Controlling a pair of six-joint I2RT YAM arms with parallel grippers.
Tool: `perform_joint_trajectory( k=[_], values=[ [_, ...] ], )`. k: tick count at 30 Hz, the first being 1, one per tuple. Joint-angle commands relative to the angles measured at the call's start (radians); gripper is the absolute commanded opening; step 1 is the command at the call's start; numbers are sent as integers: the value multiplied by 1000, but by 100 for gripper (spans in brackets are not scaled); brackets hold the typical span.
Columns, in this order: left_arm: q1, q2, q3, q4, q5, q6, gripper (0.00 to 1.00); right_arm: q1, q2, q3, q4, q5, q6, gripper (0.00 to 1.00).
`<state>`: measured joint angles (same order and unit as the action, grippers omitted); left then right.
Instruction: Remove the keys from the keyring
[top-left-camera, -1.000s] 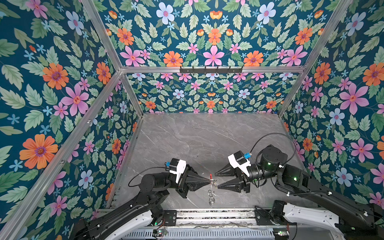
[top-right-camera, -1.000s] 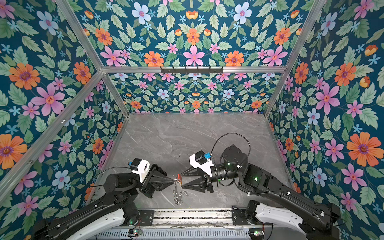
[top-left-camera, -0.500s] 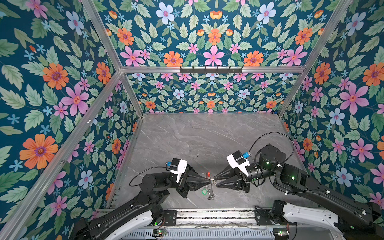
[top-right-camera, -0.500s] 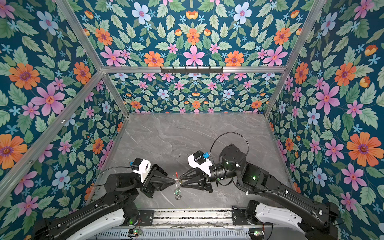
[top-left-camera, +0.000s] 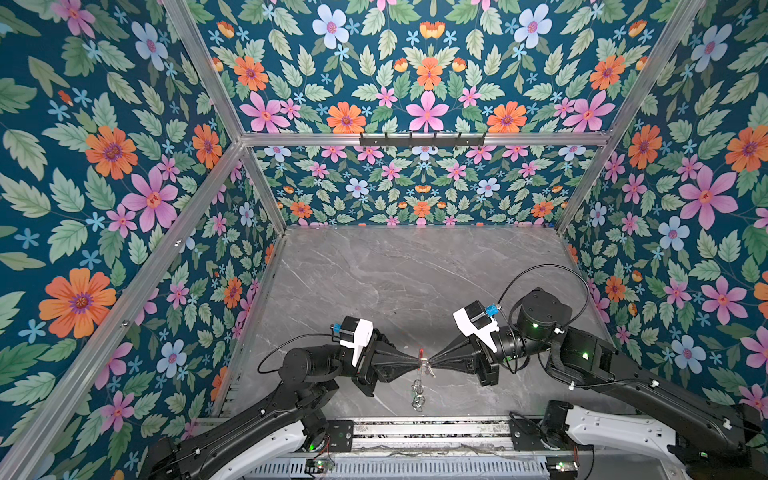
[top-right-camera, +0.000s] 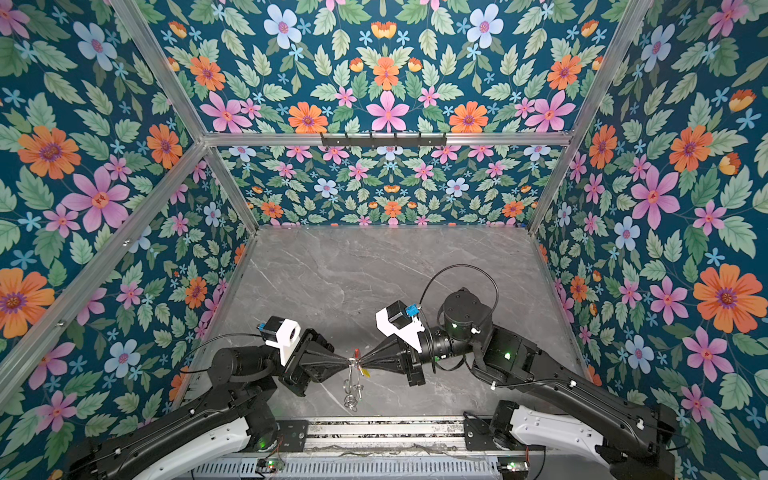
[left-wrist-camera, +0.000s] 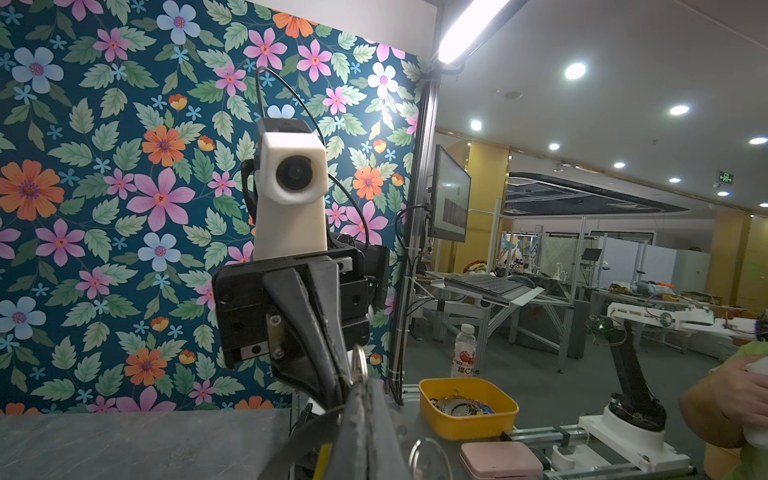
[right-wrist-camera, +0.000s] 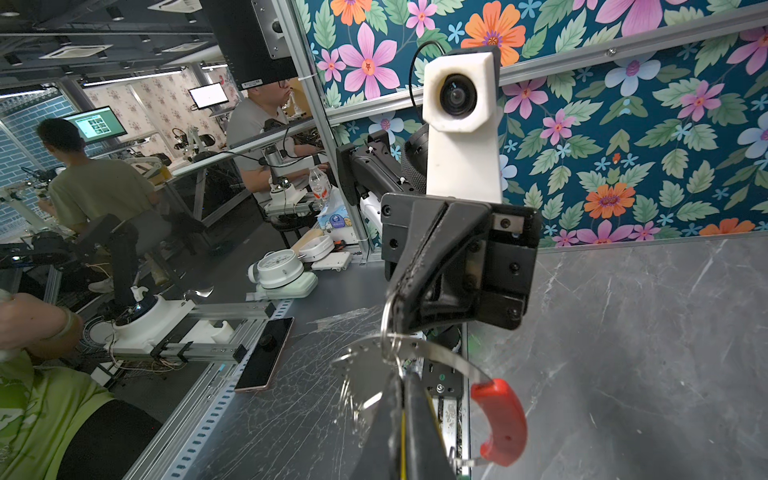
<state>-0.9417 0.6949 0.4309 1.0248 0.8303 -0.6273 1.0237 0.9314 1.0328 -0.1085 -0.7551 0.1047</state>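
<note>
In both top views my two grippers meet tip to tip high above the front of the grey table. The keyring (top-left-camera: 421, 354), red sleeve uppermost, stands on edge between them, with wire loops (top-left-camera: 417, 395) hanging from it. The left gripper (top-left-camera: 414, 364) is shut on a small wire loop (right-wrist-camera: 388, 328) at the ring's rim. The right gripper (top-left-camera: 432, 363) is shut at the ring's metal band. In the right wrist view the ring's grey band (right-wrist-camera: 444, 353) curves into the red sleeve (right-wrist-camera: 500, 419). The keys' metal blades are not clear among the loops.
A metal rail (top-left-camera: 415, 432) runs along the table's front edge, far below the ring. Floral walls enclose the left, back and right. Outside the cell are a yellow bin (left-wrist-camera: 467, 409), a pink case (left-wrist-camera: 498, 459) and a phone (right-wrist-camera: 266, 353).
The right gripper has moved left up to the ring and its jaws have closed. The left gripper has stayed shut and holds the ring in about the same place.
</note>
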Motion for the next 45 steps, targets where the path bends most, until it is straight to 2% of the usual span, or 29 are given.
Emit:
perform_joint_trajectory(
  k=[1,13,17,20,23,28,39,45],
  values=[
    [1,-1,2,37,-7,2,0,1,-3,-2,24,6,5,0],
    [0,17,11,39,-9,1,0,0,48,-2,60,29,32,0],
    [0,12,9,44,-14,-3,0,0,52,-11,66,89,43,0],
    [0,-11,9,1,-26,18,0,-6,33,-30,45,172,38,0],
    [1,-38,5,-50,-42,40,0,-33,11,-56,55,204,60,0],
    [2,-58,-6,-69,-64,51,0,-52,14,-71,66,185,79,0],
    [2,-25,-4,-51,-86,53,0,-51,100,-29,132,61,108,0],
    [2,-25,-10,-52,-92,56,0,-51,121,-27,160,67,125,0]
  ],
)
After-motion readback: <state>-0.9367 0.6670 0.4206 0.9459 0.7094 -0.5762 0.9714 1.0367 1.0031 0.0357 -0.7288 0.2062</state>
